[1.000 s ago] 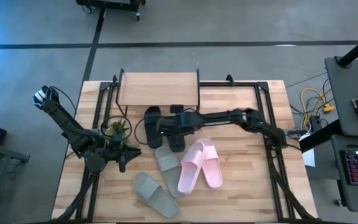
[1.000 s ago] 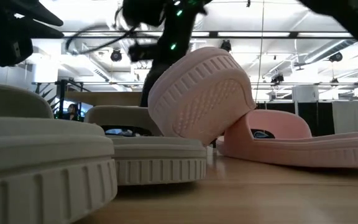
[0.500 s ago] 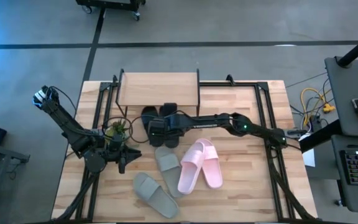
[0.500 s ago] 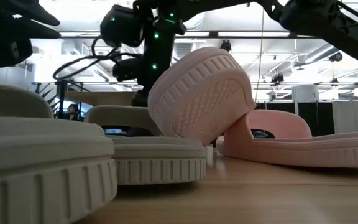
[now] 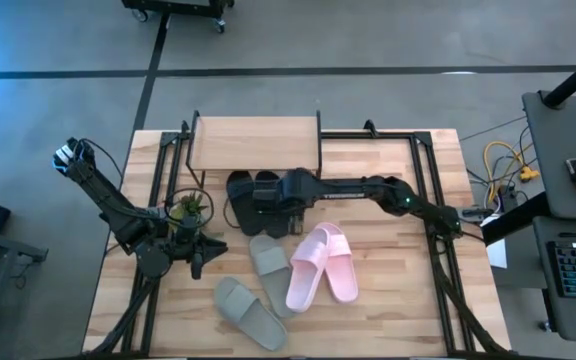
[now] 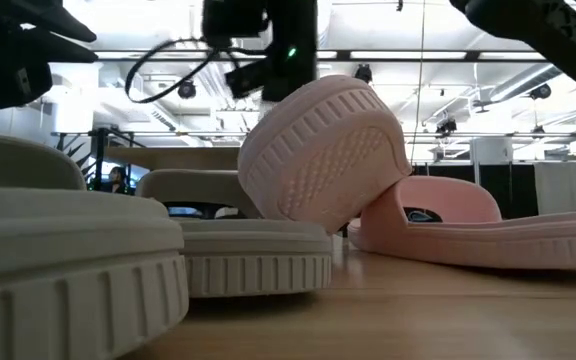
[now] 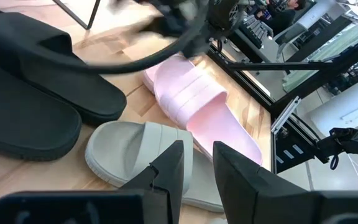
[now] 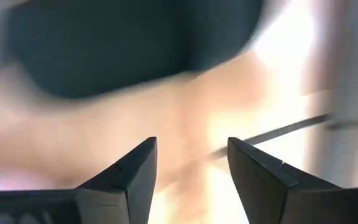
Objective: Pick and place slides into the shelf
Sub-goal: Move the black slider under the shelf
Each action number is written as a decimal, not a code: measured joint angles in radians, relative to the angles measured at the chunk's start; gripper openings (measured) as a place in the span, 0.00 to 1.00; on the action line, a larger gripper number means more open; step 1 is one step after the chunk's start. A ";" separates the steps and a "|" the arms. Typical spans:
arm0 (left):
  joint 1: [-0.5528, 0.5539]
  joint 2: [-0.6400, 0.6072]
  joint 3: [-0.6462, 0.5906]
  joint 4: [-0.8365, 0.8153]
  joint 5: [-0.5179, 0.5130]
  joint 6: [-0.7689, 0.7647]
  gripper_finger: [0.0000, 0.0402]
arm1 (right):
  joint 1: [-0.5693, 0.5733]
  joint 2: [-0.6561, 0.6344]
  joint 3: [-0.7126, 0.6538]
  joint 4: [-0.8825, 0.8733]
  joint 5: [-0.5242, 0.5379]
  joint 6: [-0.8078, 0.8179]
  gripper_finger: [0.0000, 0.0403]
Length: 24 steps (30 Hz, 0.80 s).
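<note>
Landmark: the small low shelf with light plank top on thin black legs.

Nearest the table's front edge, well off from the shelf: two grey-green rubber slides, with the pale pink rubber pair beside them, one pink slide tipped onto the other. None placed yet.

Left gripper waited out by those, on the shelf's left-front side, fingers slightly parted, holding nothing.

Closer in, the black rubber slides lay side by side just in front of the shelf, not under it. Right gripper sat over their right edge, fingers apart, empty as far as I could tell.

My read: the black pair was the step in hand. Grip one slide by its strap, keep it level, and slide it in low under the plank.
</note>
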 joint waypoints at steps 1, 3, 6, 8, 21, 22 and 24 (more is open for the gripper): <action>0.000 0.001 0.000 0.002 0.000 0.000 0.18 | -0.010 -0.002 -0.004 -0.021 -0.103 0.019 0.44; 0.000 0.001 0.000 0.001 0.000 0.000 0.18 | -0.027 0.002 -0.024 -0.030 -0.198 0.045 0.40; 0.000 0.003 0.000 0.004 0.000 -0.001 0.18 | -0.039 0.012 -0.068 -0.016 -0.209 0.064 0.33; 0.000 0.004 0.000 0.005 0.000 -0.001 0.18 | -0.040 0.012 -0.100 -0.003 -0.226 0.057 0.26; 0.000 0.010 0.001 0.005 0.000 -0.003 0.18 | -0.029 0.014 -0.239 0.287 -0.228 0.028 0.02; 0.000 0.011 0.001 0.005 0.000 -0.005 0.18 | -0.029 0.014 -0.246 0.298 -0.228 0.028 0.02; 0.000 0.011 0.001 0.005 0.000 -0.006 0.18 | -0.029 0.014 -0.266 0.325 -0.226 0.023 0.02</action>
